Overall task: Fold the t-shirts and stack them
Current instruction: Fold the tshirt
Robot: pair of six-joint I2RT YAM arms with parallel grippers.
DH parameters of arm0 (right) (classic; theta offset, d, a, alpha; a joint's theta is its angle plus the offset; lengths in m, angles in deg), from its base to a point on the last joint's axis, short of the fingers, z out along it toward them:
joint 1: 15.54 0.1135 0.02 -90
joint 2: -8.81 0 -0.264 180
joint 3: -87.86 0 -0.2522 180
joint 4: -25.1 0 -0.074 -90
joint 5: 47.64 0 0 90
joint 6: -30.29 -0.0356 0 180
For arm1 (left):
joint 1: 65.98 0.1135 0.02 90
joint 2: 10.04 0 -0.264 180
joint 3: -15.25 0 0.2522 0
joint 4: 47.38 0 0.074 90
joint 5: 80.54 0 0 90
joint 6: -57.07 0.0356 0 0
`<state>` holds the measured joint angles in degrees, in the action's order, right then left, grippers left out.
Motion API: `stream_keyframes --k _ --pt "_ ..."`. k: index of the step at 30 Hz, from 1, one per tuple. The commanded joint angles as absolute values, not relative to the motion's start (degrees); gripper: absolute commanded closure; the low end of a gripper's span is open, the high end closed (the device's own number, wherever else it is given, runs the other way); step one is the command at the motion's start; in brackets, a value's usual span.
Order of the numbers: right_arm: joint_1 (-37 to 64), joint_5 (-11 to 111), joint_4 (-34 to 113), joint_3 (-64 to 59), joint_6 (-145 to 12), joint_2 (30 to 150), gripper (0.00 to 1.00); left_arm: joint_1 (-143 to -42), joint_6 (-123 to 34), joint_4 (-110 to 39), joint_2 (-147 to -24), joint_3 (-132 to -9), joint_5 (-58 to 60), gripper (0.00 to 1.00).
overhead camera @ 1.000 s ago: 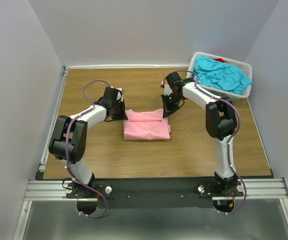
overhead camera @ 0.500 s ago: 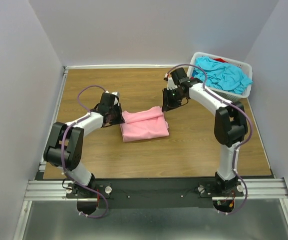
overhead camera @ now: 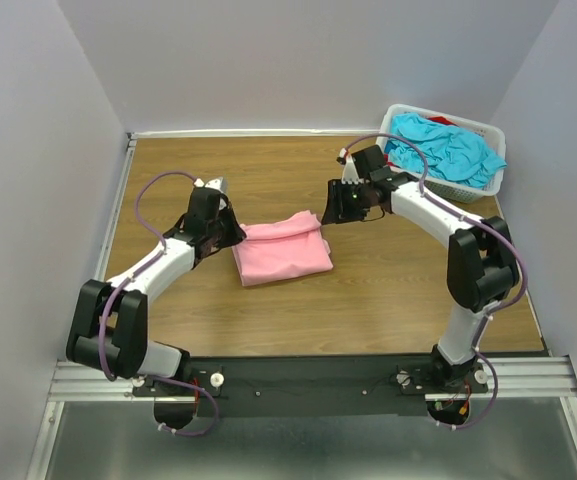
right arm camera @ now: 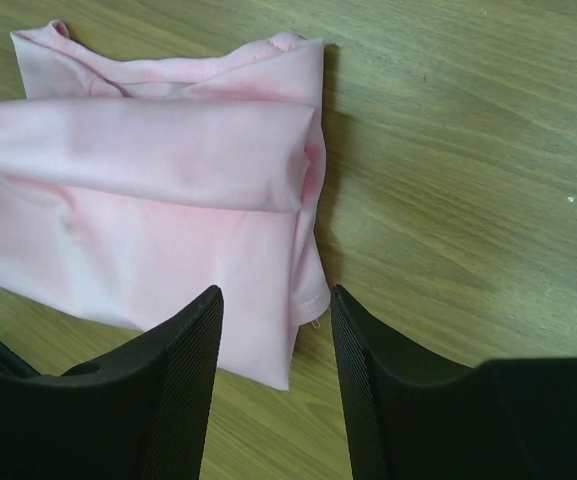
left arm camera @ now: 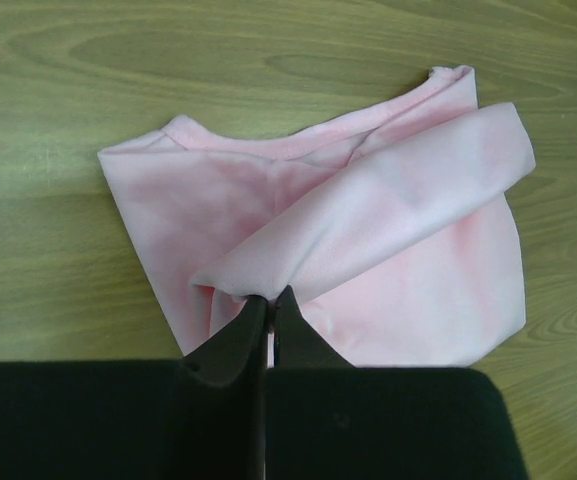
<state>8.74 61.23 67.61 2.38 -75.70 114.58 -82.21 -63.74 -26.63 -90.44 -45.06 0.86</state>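
Note:
The light pink t-shirt (overhead camera: 280, 248) lies folded on the wooden table, slightly askew. My left gripper (overhead camera: 230, 232) is at its left edge. In the left wrist view that gripper (left arm camera: 268, 297) is shut on a pinched fold of the pink t-shirt (left arm camera: 388, 220), and the top layer rises toward the jaws. My right gripper (overhead camera: 330, 212) hovers by the shirt's far right corner. In the right wrist view it (right arm camera: 275, 292) is open above the pink t-shirt (right arm camera: 148, 160) and holds nothing. A turquoise t-shirt (overhead camera: 446, 150) and a bit of red cloth (overhead camera: 441, 121) are in the basket.
The white slotted basket (overhead camera: 495, 132) stands at the table's far right corner. Grey walls close the table in on the left, back and right. A metal rail (overhead camera: 308, 375) runs along the near edge by the arm bases.
My right gripper has opened, let go of the pink t-shirt and risen. My left gripper has pulled the shirt leftward, leaving it askew.

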Motion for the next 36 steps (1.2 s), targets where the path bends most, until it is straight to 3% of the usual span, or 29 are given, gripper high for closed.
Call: stream_keyframes --k 1,7,10,12,19,26,36 --pt "8.5 64.3 63.5 0.2 -75.9 112.0 0.46 -81.8 -68.1 -26.4 -89.0 -42.3 5.7 0.91" --pt "8.6 73.2 59.2 -2.3 -74.8 111.1 0.46 -81.5 -71.1 -23.3 -87.1 -41.8 9.0 0.39" --pt "8.8 76.4 57.9 -3.0 -74.5 111.9 0.47 -81.7 -71.2 -23.7 -84.2 -41.5 9.0 0.35" --pt "9.5 79.3 56.9 -3.2 -73.7 112.7 0.52 -83.0 -69.8 -23.3 -81.9 -42.2 9.0 0.35" --pt "11.1 82.4 55.0 0.5 -73.6 119.5 0.67 -90.5 -69.7 -25.8 -80.3 -42.2 4.9 0.58" --pt "11.2 83.3 54.9 7.3 -73.2 127.6 0.68 -90.9 -69.1 -28.2 -91.9 -44.9 5.5 0.82" --pt "11.0 78.8 54.7 16.7 -74.7 137.1 0.68 -84.4 -67.8 -31.2 -103.9 -52.6 5.3 0.84"
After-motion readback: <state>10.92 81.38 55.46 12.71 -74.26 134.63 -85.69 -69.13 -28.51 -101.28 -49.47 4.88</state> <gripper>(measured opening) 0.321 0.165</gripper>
